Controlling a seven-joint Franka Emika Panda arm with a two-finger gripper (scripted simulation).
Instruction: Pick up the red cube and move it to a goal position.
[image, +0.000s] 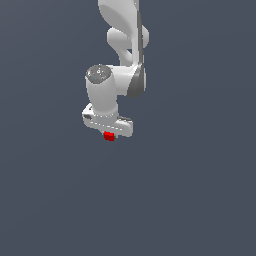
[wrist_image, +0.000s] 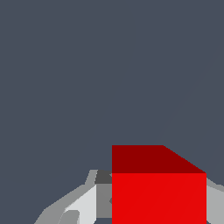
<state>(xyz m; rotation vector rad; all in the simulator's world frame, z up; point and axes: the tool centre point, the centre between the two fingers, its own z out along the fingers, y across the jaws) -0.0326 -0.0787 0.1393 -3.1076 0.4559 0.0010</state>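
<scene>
- In the exterior view the grey tabletop (image: 200, 200) runs bare to every edge of the picture, with open room on all sides of the arm (image: 125, 45).
- The red cube (image: 109, 136) sits directly under the white tool (image: 108, 131), touching its underside.
- In the wrist view the red cube (wrist_image: 158, 192) fills the space between the fingers (wrist_image: 83, 205), which flank it on both sides.
- The tool appears closed on the cube, holding it.

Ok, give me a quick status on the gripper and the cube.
Gripper shut on cube. Cube between the fingers. Nothing in the way.
</scene>
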